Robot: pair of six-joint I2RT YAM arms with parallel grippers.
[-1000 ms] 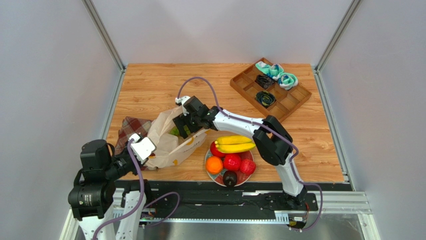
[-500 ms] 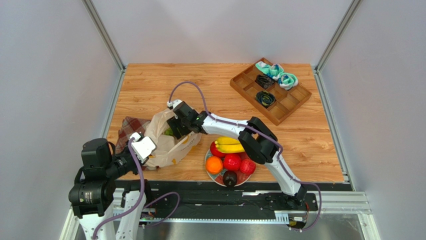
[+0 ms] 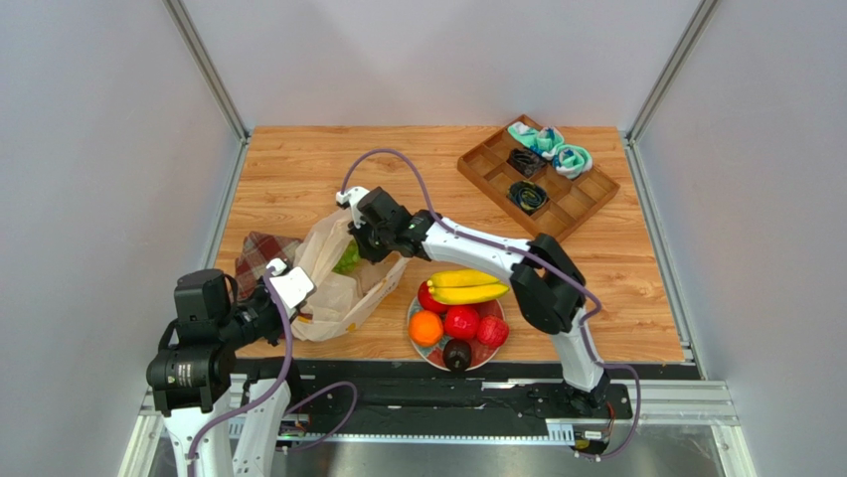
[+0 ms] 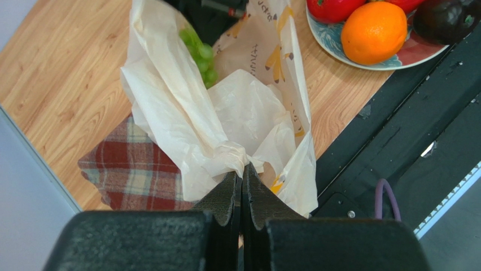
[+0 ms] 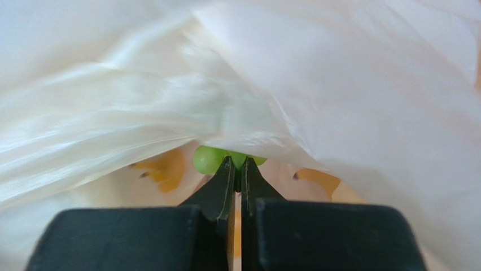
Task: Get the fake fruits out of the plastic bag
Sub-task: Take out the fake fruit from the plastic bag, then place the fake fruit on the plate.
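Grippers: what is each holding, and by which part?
Left gripper pinches a bunched fold of the plastic bag. Right gripper, inside the bag, is shut on the green grape bunch at its near edge.

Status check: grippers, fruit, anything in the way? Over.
Left gripper shut on bag edge. Right gripper shut on grapes inside bag mouth. Bag draped over grapes, may snag on the way out.

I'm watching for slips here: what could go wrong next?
1. The right pincer grips the grape bunch only at its very tip, so the bunch could slip free.
2. Film of the plastic bag drapes over the grapes and may drag along, straining the pinch of the left pincer.
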